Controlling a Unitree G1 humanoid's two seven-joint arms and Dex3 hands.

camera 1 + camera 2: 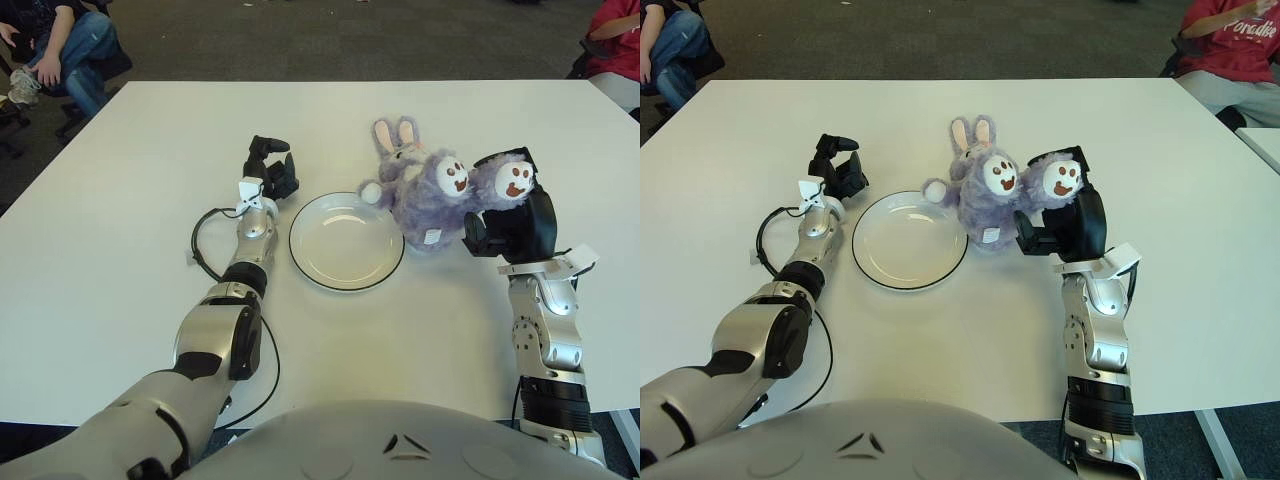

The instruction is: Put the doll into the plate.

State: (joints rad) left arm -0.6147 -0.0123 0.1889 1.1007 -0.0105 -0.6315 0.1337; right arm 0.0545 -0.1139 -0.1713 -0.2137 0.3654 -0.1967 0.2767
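A purple plush bunny doll [425, 195] lies on the white table just right of the plate, its ears pointing away from me and one side touching the rim. The white plate [345, 287] with a dark rim has nothing in it. My right hand [500, 215] is at the doll's right side, with its fingers open around the doll's right foot. The doll rests on the table. My left hand [268, 170] lies idle on the table just left of the plate, fingers relaxed and holding nothing.
A black cable [203, 240] loops on the table beside my left forearm. A seated person [60, 50] is past the far left corner, and another in red [615, 40] past the far right corner.
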